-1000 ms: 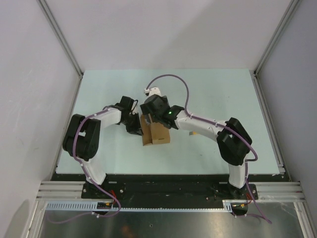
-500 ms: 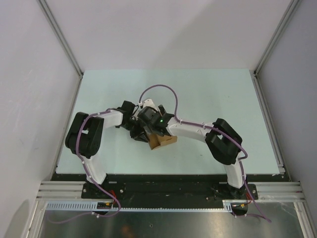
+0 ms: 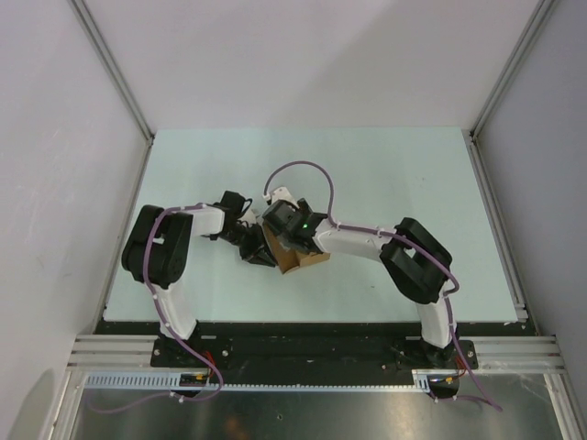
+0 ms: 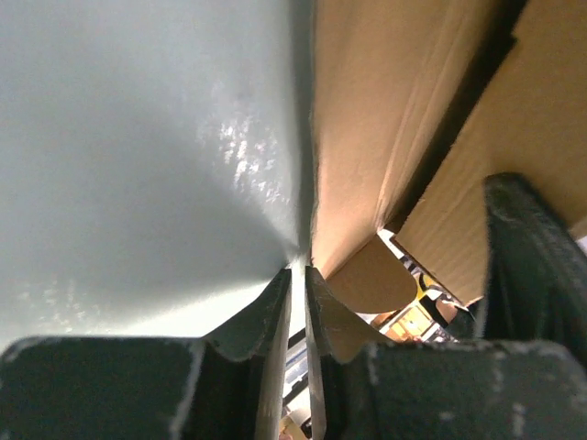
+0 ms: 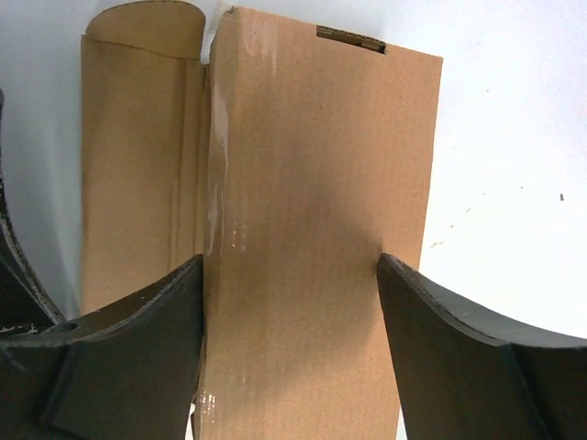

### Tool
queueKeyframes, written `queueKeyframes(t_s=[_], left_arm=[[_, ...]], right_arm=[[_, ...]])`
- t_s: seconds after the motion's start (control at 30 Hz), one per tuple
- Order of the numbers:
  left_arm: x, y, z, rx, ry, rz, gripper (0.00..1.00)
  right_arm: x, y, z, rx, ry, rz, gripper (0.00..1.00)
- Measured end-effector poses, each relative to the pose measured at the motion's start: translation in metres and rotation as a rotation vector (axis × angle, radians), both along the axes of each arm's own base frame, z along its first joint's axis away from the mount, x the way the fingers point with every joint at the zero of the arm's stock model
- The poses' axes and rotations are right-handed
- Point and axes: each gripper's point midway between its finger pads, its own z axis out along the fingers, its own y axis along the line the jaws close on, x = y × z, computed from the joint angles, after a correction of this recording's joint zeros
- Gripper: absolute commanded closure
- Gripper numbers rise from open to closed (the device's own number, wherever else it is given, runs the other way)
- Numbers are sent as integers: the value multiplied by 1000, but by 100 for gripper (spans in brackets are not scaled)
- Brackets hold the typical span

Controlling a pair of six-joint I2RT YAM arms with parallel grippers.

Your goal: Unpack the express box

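From above, we see both arms bent inward over the pale green table (image 3: 394, 174), meeting just left of its middle. The express box (image 3: 310, 259) sits between them, tilted, with the left gripper (image 3: 255, 252) at its left side and the right gripper (image 3: 292, 247) over its top.

From the left wrist, we see the two fingers (image 4: 273, 316) drawn almost together, only a thin slit between them. The edge of a cardboard flap (image 4: 367, 119) runs straight down behind the right-hand finger, and the slit is empty. Past the flap, the box's opening shows something with yellow and white on it, too small for us to name.

From the right wrist, we see the fingers (image 5: 128, 357) spread wide, with the box lengthwise between them and their tips at its two long sides. Whether they press on the cardboard or merely flank it, we cannot tell. A rounded flap (image 5: 147, 27) lies folded out at the box's far left corner.
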Motion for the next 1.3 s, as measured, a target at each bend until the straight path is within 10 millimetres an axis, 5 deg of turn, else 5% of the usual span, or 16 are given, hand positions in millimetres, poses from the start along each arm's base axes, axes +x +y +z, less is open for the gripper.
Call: queueKeyframes(t_s=[0.8, 0.97, 1.3], left_arm=[[-4, -4, 1, -33, 42, 14, 81], [11, 6, 4, 60, -68, 34, 79], [39, 24, 20, 165, -264, 117, 77]], right_arm=[[42, -46, 25, 669, 350, -1, 31], [43, -54, 25, 747, 390, 9, 22], [43, -69, 23, 797, 420, -15, 22]])
